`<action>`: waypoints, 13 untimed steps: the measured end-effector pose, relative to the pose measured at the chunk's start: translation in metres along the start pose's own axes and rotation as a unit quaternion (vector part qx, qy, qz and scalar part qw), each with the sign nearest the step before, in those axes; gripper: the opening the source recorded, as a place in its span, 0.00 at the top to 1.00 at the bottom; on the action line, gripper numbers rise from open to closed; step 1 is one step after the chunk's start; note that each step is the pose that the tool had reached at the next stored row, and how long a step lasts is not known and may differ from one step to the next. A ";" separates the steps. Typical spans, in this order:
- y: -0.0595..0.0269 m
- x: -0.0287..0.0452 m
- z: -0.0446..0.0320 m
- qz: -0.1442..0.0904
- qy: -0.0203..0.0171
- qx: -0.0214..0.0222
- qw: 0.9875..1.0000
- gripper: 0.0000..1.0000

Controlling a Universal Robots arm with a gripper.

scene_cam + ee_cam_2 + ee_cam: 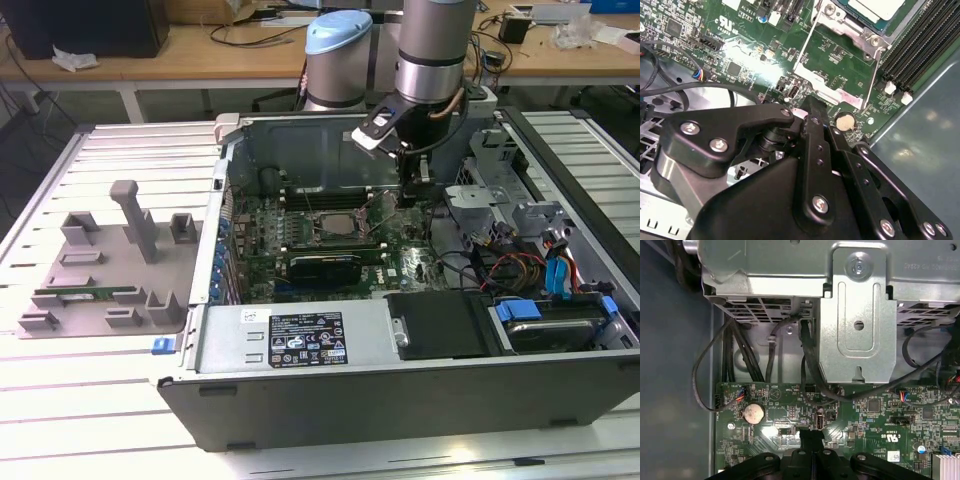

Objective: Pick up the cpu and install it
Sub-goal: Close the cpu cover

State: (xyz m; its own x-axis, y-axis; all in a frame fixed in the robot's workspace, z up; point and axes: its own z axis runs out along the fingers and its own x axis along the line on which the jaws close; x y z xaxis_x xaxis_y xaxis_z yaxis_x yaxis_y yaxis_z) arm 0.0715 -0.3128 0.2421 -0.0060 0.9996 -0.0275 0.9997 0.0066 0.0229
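Observation:
The cpu, a square chip with a silver-grey top, lies in its socket on the green motherboard inside the open computer case. The socket's metal frame stands hinged open beside the chip. My gripper hangs low over the board to the exterior view's right of the socket, apart from the cpu. Its black fingers meet at the tip, shut with nothing seen between them, near a round coin battery. The gripper's tip hovers just above small board parts.
A metal drive cage and black cables stand close beyond the gripper. Memory slots run beside the socket. A grey fixture tray holding a green memory stick lies outside the case at the exterior view's left.

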 end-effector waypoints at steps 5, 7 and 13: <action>-0.0097 0.0000 -0.0004 0.000 0.000 0.000 1.000 0.89; -0.0213 0.0001 -0.0004 0.000 0.000 0.000 1.000 0.89; -0.0530 0.0003 -0.0013 0.000 0.000 0.000 1.000 0.89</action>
State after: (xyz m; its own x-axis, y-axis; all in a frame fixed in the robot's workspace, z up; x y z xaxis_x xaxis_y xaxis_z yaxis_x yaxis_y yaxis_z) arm 0.0185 -0.3128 0.2422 -0.0059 0.9996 -0.0275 0.9997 0.0065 0.0228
